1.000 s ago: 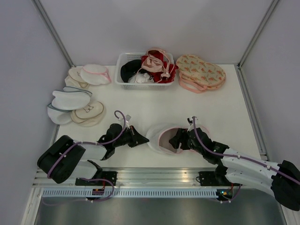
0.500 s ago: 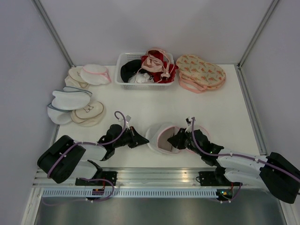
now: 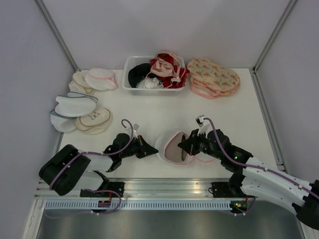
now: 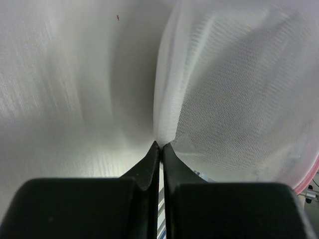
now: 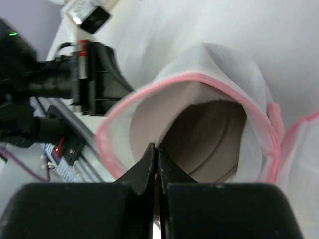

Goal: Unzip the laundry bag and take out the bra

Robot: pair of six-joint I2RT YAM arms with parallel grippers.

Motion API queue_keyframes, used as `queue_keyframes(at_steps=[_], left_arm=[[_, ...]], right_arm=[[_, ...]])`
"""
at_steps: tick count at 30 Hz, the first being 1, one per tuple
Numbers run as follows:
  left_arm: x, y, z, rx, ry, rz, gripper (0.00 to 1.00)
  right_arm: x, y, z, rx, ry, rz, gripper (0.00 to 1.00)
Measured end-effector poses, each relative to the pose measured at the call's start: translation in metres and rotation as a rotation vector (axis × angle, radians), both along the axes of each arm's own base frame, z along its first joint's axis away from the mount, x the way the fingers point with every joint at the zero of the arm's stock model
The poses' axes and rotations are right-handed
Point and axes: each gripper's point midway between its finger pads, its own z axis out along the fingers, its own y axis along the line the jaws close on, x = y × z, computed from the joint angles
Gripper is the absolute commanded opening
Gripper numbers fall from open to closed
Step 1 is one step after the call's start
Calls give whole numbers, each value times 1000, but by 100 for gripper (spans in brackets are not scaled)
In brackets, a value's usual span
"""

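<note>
The laundry bag (image 3: 172,147) lies at the near middle of the bench (image 3: 149,119), its pink-trimmed mouth gaping toward the right arm. The left fingers (image 4: 155,154) are pinched shut on its white mesh edge. The right fingers (image 5: 151,159) are closed on the rim of the beige bra (image 5: 209,139) inside the mouth.

laundry bag (image 3: 163,145): white mesh, pink trim. bra (image 5: 199,130): beige. pouches (image 3: 215,75): beige, floral print. basket (image 3: 149,91): white.

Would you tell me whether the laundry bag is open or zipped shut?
Open. The laundry bag gapes at its pink-trimmed mouth, showing a beige bra cup inside.
</note>
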Motion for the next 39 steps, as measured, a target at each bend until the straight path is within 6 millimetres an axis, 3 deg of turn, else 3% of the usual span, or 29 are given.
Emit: queue_keyframes(at_steps=[4,10,14,19,23,30,35,39], left_arm=[[1,0,2,-3,-6,2,2],[3,-2,0,3,3,1,2],[3,-2,-5,12,16,1,2],[3,-2,-5,13,16,1,2],[3,-2,-5,13,16,1,2],[3,-3,-3,5,10,-3,2],[3,-4,-1,-4,3,-11,2],[1,-6,3,-19,-3,-29,2]], right_arm=[[-26,-2,55,40,-83,144,0],[-58,-12,109,166,-205,260,0],[-62,-10,139,231,-265,283,1],[-49,5,190,291,-359,294,1],[-21,23,253,303,-480,248,0],[54,59,351,267,-675,108,0],[124,85,382,217,-732,25,0],[197,100,374,169,-728,-46,1]])
